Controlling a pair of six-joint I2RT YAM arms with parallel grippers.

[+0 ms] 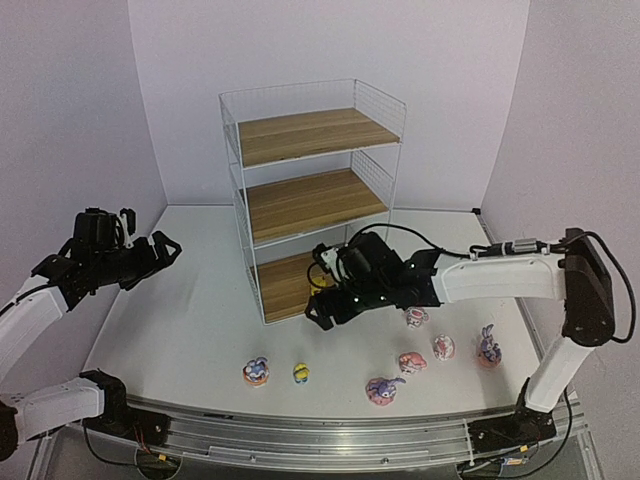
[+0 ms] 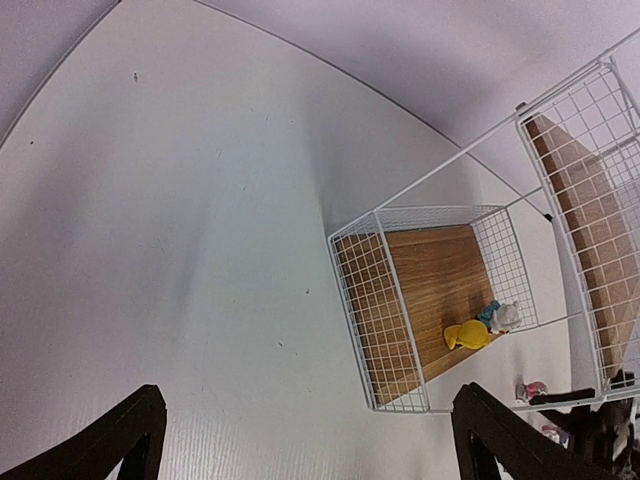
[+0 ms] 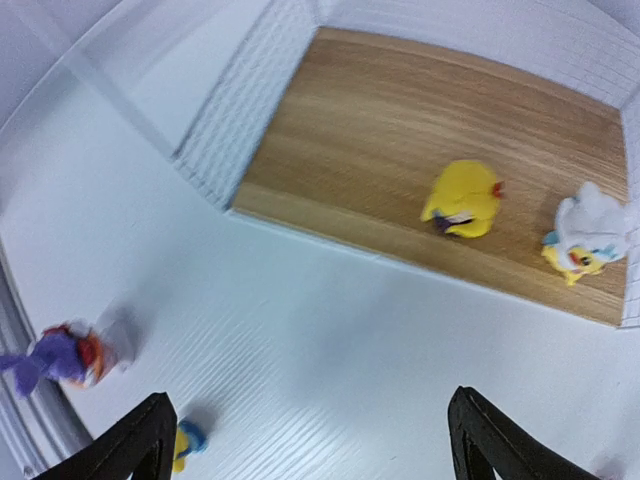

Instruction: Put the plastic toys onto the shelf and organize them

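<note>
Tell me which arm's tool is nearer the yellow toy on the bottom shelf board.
Right. The right tool hovers just in front of the yellow toy; the left tool hangs far off over the table's left side.

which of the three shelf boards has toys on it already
The bottom board: a yellow toy and a white toy sit on it. The middle board and top board show none.
</note>
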